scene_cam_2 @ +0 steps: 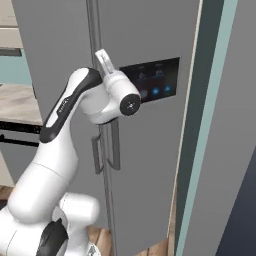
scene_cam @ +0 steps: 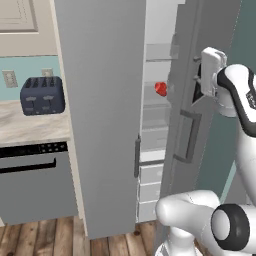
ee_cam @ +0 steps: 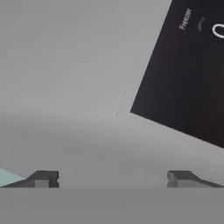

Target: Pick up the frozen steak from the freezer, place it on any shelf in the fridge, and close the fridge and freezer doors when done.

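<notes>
- Kitchen scene: a grey side-by-side fridge with the right door ajar; 1 toaster (scene_cam: 42, 95) sits on the bench (scene_cam: 30, 127).
- End effector (ee_cam: 113, 178) faces the fridge door (scene_cam_2: 150, 150) beside its dark display panel (ee_cam: 188, 74), fingers spread, holding nothing.
- 1 red item (scene_cam: 161, 88), likely the steak, rests on an inside shelf.
- Risk: pushing off-centre may leave 1 door ajar.

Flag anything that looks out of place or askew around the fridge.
One door hangs partly open, baring the shelves and a red item inside. The open, empty gripper faces that door's dark panel. Nothing looks spilled or damaged.
</notes>
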